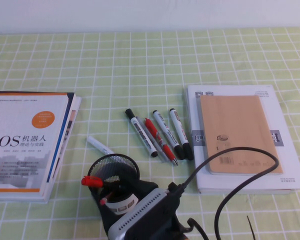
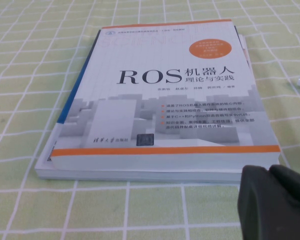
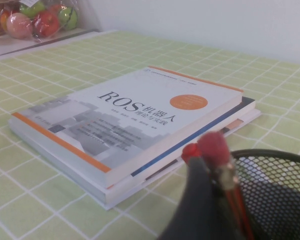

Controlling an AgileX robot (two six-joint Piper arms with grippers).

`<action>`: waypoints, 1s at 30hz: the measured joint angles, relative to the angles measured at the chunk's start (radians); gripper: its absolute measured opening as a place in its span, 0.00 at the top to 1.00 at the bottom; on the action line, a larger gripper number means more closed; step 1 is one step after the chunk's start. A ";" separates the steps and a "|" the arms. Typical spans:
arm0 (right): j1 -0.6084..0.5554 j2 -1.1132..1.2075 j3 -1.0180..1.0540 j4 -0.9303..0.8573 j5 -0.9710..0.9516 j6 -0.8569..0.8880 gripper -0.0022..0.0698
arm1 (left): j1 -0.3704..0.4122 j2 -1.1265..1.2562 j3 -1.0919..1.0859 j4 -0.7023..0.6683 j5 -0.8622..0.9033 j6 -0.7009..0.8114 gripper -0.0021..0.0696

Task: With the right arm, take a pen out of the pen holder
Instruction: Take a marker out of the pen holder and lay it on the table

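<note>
High view looks down on a counter [image 1: 140, 65] covered by a green checked cloth. Low in the middle of the frame stands the black mesh pen holder [image 1: 112, 162]. The right pincer [image 1: 114, 194] comes in from the bottom edge and sits at the holder's near rim, reaching into its mouth. From here I cannot tell whether it is released or clenched on anything.

A red-capped pen [image 1: 92, 181] leans out over the holder's left rim. A second pen [image 1: 124, 204] shows only a small red top at the near rim beside the pincer. Both are inside the holder. In the right wrist view, two red pen tops poke up just beside the dark pincer body, with mesh at the lower right.

Just above the holder a white marker [image 1: 100, 145] lies on the cloth. Further up, near the centre, four more pens lie side by side: a black-capped marker [image 1: 141, 133], a red pen [image 1: 161, 141] and two black-tipped markers [image 1: 166, 131]. At the left edge the ROS book [image 1: 25, 140] tops a small stack. On the right a tan notebook [image 1: 235, 132] lies on a white book [image 1: 285, 165], and a black cable [image 1: 230, 165] loops over them.

The left pincer [image 2: 276, 200] shows only in the left wrist view, as a dark lump in the lower right corner, just off the near corner of the ROS book. I cannot tell its state either.
</note>
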 joint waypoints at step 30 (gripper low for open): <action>-0.004 0.001 0.000 -0.034 -0.010 0.000 0.97 | 0.000 0.000 0.000 0.000 0.000 0.000 0.98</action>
